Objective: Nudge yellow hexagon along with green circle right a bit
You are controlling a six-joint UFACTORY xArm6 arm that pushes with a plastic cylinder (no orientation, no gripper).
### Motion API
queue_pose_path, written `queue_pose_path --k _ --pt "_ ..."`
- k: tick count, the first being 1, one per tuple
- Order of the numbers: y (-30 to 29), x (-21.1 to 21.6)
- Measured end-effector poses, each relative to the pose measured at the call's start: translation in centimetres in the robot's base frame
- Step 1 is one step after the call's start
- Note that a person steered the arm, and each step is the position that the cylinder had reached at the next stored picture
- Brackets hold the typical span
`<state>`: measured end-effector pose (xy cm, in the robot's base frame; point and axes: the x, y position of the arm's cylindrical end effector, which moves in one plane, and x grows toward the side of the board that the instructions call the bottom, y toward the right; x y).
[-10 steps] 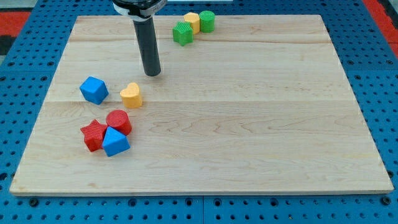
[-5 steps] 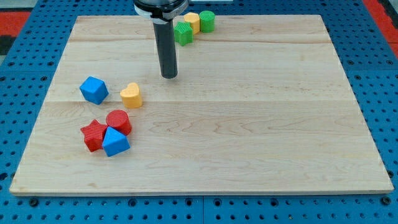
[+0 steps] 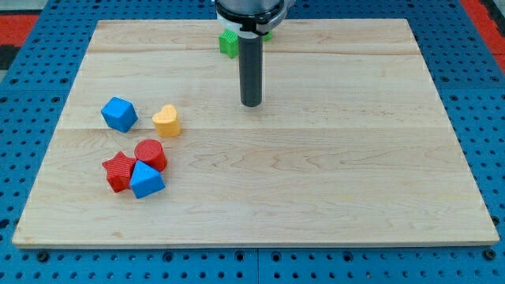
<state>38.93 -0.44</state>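
Note:
My tip (image 3: 251,102) rests on the board a little above its middle, below the cluster at the view's top. The rod and arm head hide most of that cluster. Only the left part of a green star block (image 3: 228,42) shows beside the rod. The yellow hexagon and the green circle are hidden behind the arm.
A blue cube (image 3: 119,113) and a yellow heart (image 3: 166,120) sit at the view's left. Below them a red star (image 3: 118,170), a red cylinder (image 3: 150,153) and a blue block (image 3: 146,180) touch in a cluster. The wooden board (image 3: 331,158) lies on a blue pegboard.
My tip has slid to the view's right, from left of the top cluster to below it. The arm now covers the yellow hexagon and green circle. No block has visibly moved.

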Motion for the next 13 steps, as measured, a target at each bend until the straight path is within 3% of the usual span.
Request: queue_pose_path --k 1,5,10,13 --pt "-0.2 -0.1" --pt "-16.4 -1.8" --pt "-17.6 -3.4" --pt "-12.7 -3.4"
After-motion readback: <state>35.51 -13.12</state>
